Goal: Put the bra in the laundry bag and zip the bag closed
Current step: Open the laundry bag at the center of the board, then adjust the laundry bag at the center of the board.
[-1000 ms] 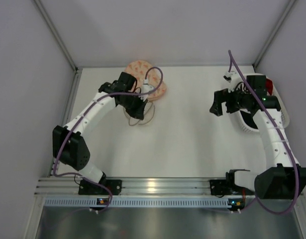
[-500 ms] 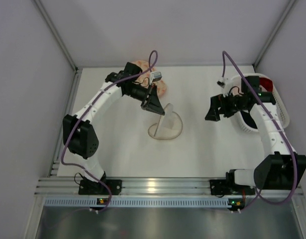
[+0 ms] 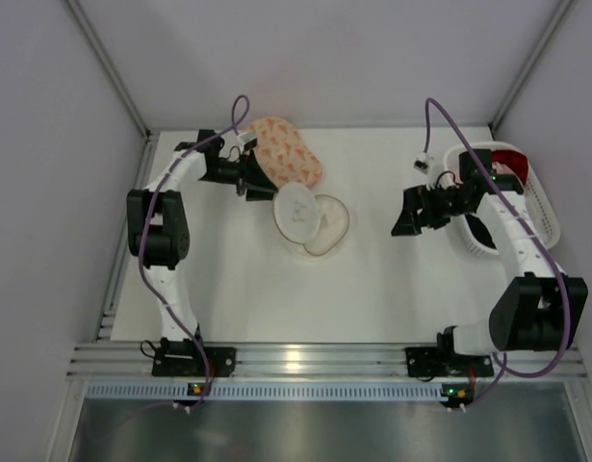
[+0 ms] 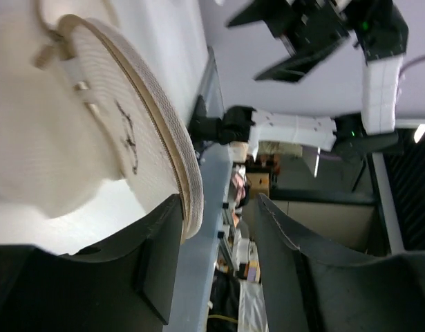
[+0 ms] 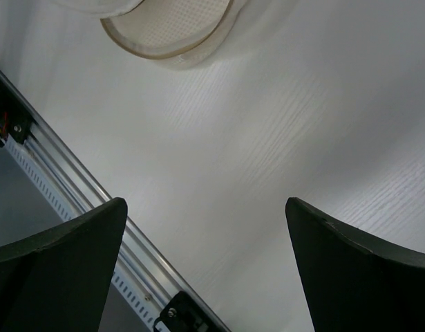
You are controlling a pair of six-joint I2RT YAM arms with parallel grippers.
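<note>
While the laundry bag [image 3: 315,223] lies on the table [image 3: 373,289] just beside the bra [image 3: 288,154], we see our left gripper [image 3: 262,185] parted at the bag's rim and our right gripper [image 3: 403,217] spread wide, empty, over bare table.

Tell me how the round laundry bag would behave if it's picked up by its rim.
Probably light: the laundry bag is thin mesh with a cream taped rim. Likely semi-floppy; the rim holds a round shape, but the mesh sags in the left wrist view. Its open lid would probably flap.
</note>
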